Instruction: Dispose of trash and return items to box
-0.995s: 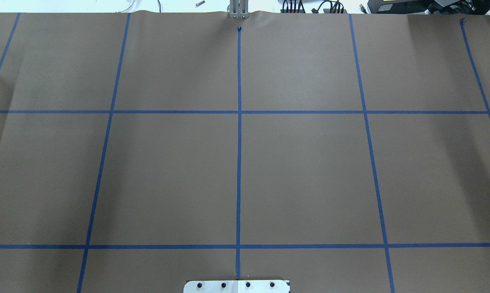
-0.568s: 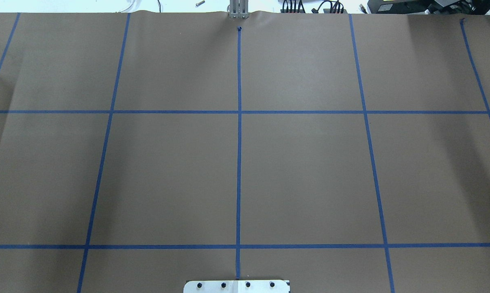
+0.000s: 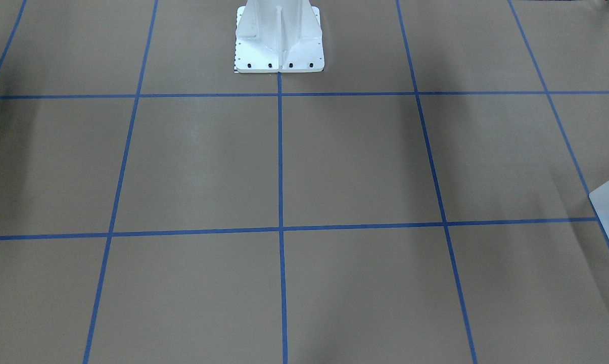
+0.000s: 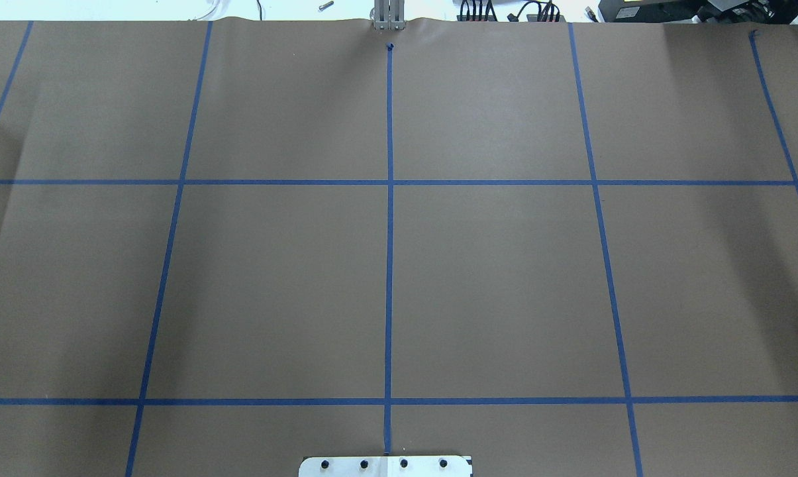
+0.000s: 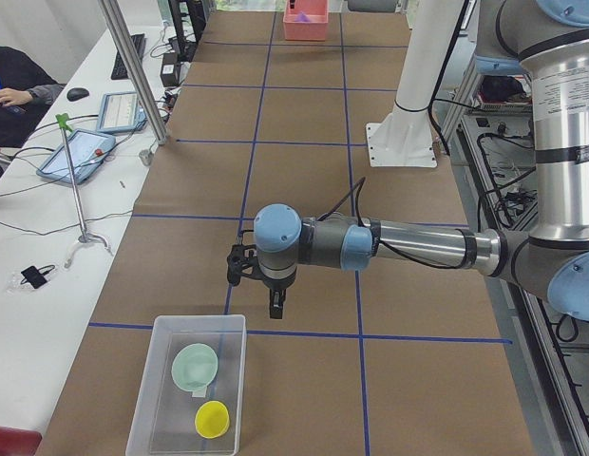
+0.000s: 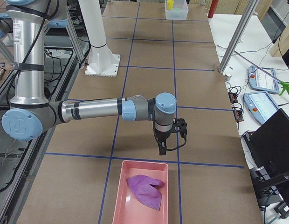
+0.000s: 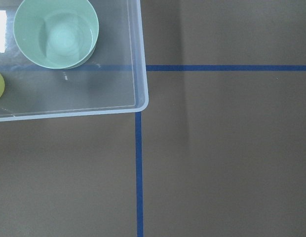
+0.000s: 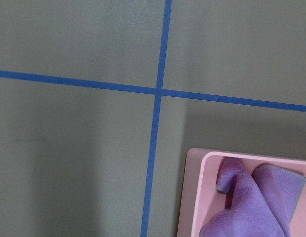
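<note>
Left gripper (image 5: 275, 310) hangs near the box (image 5: 161, 408), right gripper (image 6: 161, 150) near a tray (image 6: 144, 168). Can't tell if they're open.

2 robot arms, each seen only from a side camera. The left arm (image 5: 418, 249) stands as an upright silver column, bends at a blue-capped elbow, and stretches its forearm level above the worktop (image 5: 304, 142). Its left wrist (image 5: 277, 237) turns down, so the black left claw (image 5: 275, 304) points straight down in the air, touching nothing. The right arm (image 6: 93, 110) holds the same pose: upright column, bent elbow, level forearm. Its right wrist (image 6: 164, 106) carries the black right claw (image 6: 162, 148), also pointing down and clear of the surface. Whether either claw is parted or closed cannot be told.
</note>
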Robot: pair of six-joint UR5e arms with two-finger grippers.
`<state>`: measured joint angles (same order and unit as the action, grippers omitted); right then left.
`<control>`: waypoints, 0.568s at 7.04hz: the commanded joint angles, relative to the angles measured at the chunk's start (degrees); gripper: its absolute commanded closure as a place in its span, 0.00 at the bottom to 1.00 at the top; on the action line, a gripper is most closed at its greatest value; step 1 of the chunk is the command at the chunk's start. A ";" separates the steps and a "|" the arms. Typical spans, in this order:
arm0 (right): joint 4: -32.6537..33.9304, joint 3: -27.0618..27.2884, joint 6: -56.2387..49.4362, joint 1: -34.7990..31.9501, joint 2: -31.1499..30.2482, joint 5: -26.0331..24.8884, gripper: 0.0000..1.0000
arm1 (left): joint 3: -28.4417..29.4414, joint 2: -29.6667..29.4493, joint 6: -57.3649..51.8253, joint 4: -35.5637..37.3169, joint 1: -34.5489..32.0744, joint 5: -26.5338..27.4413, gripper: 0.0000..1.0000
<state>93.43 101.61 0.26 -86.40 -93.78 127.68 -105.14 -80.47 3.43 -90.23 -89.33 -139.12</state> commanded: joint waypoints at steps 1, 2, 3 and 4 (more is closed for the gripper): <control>-0.09 0.17 0.00 0.00 0.00 0.03 0.00 | -0.07 -0.22 0.00 -0.12 0.03 1.22 0.01; -0.09 0.17 0.00 0.00 0.00 0.03 0.00 | -0.16 -0.22 0.00 -0.12 -0.05 1.14 0.01; -0.17 0.17 0.00 0.18 0.00 0.03 0.00 | -0.16 -0.30 0.00 -0.12 -0.05 1.22 0.01; -0.78 0.17 0.09 0.18 -0.09 0.12 0.00 | -0.16 -0.31 0.00 -0.12 0.03 1.22 0.01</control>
<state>93.11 101.77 0.29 -86.28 -93.80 127.73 -105.28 -80.73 3.43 -90.35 -89.35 -137.94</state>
